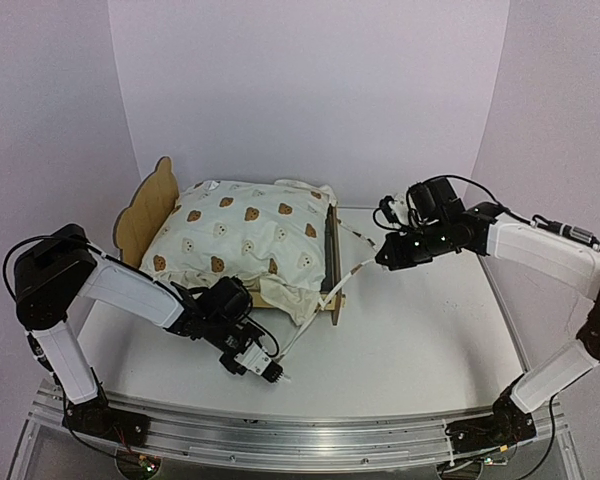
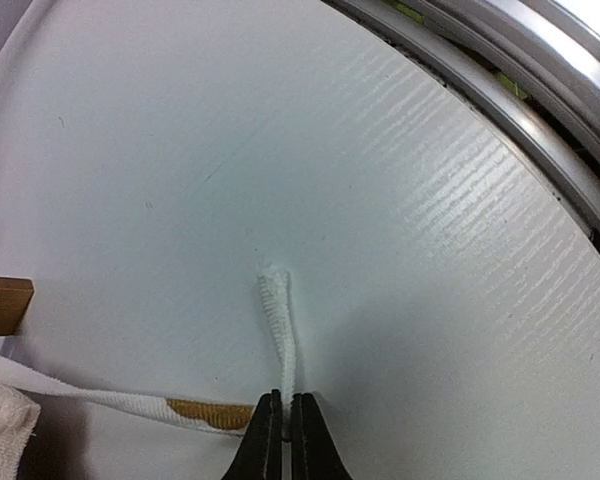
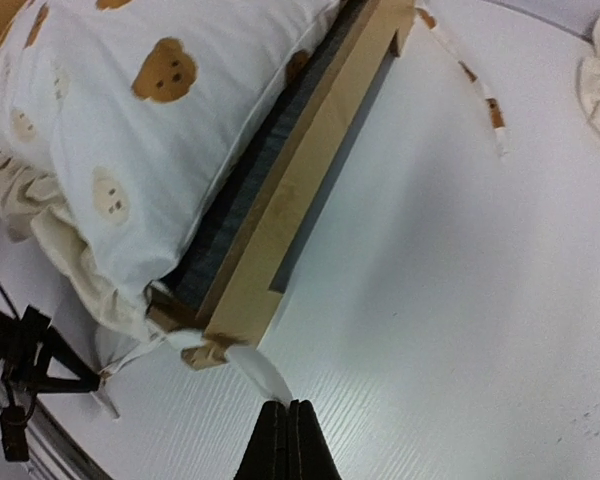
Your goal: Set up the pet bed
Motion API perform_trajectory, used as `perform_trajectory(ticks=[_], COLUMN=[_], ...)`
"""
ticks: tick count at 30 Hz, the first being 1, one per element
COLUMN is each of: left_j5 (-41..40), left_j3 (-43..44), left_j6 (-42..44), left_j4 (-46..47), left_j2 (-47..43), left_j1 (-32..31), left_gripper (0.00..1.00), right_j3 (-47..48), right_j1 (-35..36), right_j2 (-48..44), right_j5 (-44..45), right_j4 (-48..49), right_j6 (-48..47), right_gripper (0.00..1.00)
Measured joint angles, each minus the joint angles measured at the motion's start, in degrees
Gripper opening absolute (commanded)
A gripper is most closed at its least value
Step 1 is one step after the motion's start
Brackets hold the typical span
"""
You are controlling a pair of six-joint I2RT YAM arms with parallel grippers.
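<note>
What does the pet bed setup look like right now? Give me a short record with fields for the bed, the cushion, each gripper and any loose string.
pet bed: plywood frame on the table, headboard at the left
cushion: bear-print, lying on the bed
left gripper: shut on near tie string, which leads from the cushion's near corner
right gripper: shut on side tie string, just off the bed's foot corner
spare tie string: loose on the table by the far foot corner

Tan plywood pet bed (image 1: 145, 205), cream cushion (image 1: 240, 235) with brown bears, white tie string (image 2: 280, 330), white table (image 1: 420, 330)
</note>
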Motion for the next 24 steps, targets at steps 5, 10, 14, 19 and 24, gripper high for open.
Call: perform_trajectory(ticks=[5,10,14,19,24], left_j5=[4.4,11.1,12.1,10.7,5.9], left_j3=[3.3,3.5,3.4,2.1,2.0], left_j6=[-9.7,-14.7,-18.8,-25.6,-35.0], left_j4=[-2.0,-3.8,-5.5,-6.1,-7.3], left_j2=[0.2,-1.5,-3.0,-8.9,-17.4], left_j1=[-0.3,-0.7,-0.9,-0.6,1.1], left_gripper=[0.47,0.55,0.61,0.64,0.69], right_j3=[-10.2,-18.1,-23.1,-23.0,-13.8], right_j1=[3.3,9.6,11.1,11.8,12.2], right_j2=[-7.4,-10.3,-5.5,3.9,2.6], right_j5=[-11.5,-17.9,-21.2,-19.0,-14.2], right_j4=[0.2,-0.9,-4.9,-16.0,-21.3], right_j6=[0.0,2.8,6.7,8.1,7.6], right_gripper=[0.00,0.21,0.51,0.67,0.67])
